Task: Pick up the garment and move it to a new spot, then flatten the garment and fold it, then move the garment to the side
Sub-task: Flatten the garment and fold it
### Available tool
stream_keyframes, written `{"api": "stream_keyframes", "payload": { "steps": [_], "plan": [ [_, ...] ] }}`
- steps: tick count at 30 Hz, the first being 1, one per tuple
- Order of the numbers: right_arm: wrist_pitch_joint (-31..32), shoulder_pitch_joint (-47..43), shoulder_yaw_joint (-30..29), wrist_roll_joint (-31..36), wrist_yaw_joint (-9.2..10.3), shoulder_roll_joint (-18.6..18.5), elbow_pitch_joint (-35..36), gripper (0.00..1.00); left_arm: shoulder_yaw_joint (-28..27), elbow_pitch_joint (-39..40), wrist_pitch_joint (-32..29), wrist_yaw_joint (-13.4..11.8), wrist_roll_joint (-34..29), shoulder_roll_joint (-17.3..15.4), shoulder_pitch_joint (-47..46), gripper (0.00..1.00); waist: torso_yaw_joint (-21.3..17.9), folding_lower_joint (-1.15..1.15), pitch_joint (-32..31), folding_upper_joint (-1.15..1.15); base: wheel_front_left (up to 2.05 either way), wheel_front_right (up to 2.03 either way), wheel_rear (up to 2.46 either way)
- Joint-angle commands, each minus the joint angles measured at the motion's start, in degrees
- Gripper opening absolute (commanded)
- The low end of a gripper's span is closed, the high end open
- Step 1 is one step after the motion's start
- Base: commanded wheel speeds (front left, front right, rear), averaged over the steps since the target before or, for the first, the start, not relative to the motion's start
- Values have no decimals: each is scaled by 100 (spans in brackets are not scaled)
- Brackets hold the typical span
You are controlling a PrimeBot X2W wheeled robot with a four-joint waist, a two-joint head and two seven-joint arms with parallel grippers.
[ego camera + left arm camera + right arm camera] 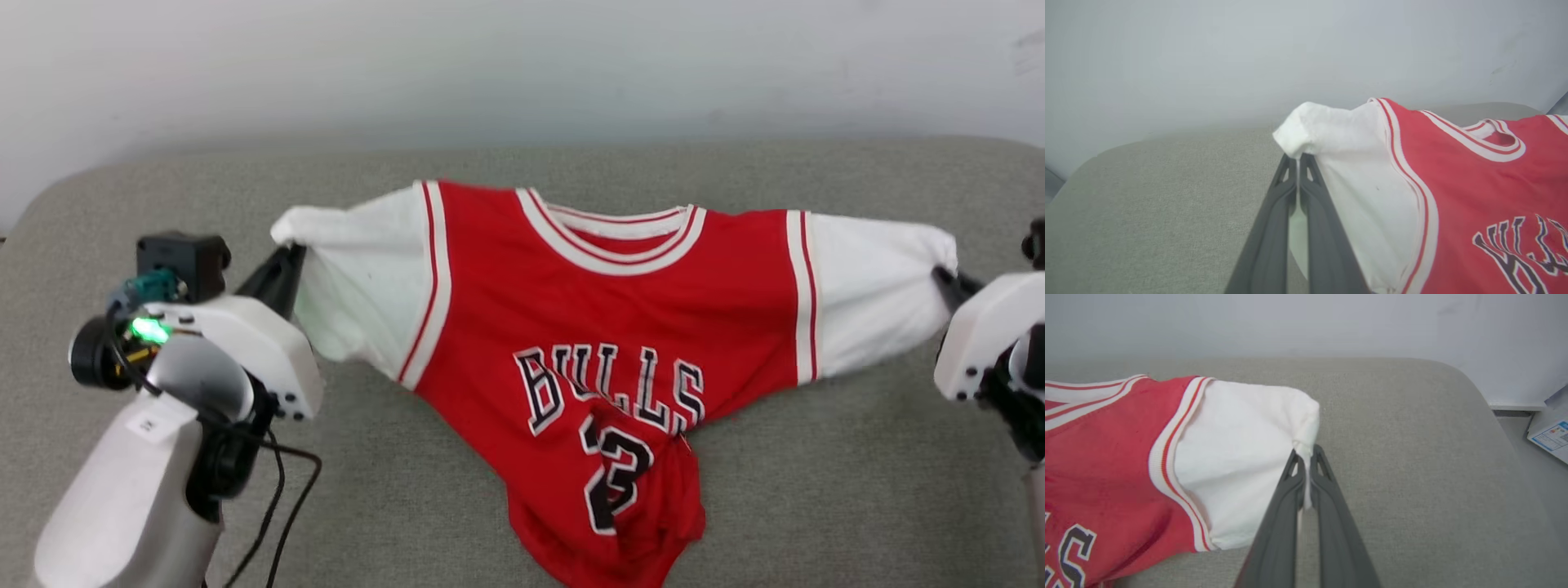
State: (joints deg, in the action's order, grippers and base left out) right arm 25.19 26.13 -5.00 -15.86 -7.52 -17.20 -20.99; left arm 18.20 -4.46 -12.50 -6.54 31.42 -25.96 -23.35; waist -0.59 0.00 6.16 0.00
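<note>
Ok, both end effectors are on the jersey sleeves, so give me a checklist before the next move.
1. Red jersey with white sleeves and black lettering stretched across at shoulders: ok.
2. Left end effector shut on left sleeve: ok.
3. Right end effector shut on right sleeve: ok.
4. Hem flat: not ok, bunched below the number 3.
5. Right grip deep enough: cannot tell.

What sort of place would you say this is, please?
Probably an indoor lab or test room: a grey fabric-covered padded surface with rounded corners stands against a bare pale wall, and a red and white sports jersey is stretched out over it.
</note>
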Motion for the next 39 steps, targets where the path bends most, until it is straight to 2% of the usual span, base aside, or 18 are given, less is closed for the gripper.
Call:
{"api": "stream_keyframes", "payload": {
  "steps": [1, 11, 17, 29, 34, 39],
  "plan": [
    [-51, 206, -20, 79, 6, 22, 63, 0, -22, -45, 81, 35, -16, 47, -235, 0, -65, 0, -105, 0, 0, 0, 0],
    [-326, 1454, -28, 519, 6, 81, -8, 0, -26, -693, 600, 209, -189, 328, -1645, 0, -68, 0, -18, 0, 0, 0, 0],
    [-636, 2680, 32, 750, 6, 117, -233, 0, -98, -1465, 1001, 502, -319, 332, -3001, 0, -73, 0, 439, 0, 0, 0, 0],
    [-1327, 5281, -10, 1211, 6, 130, -864, 0, -283, -2810, 1750, 784, -600, 216, -5597, 0, -135, 0, 1511, 0, 0, 0, 0],
    [-1586, 5870, 19, 1277, 6, 271, -1250, 0, -328, -3367, 1952, 941, -522, 216, -6115, 0, -214, 0, 1843, 0, 0, 0, 0],
    [-1769, 6025, 130, 1310, 6, 510, -1640, 0, -356, -4000, 2152, 1093, -385, 253, -6315, 0, -275, 0, 2150, 0, 0, 0, 0]
  ]
}}
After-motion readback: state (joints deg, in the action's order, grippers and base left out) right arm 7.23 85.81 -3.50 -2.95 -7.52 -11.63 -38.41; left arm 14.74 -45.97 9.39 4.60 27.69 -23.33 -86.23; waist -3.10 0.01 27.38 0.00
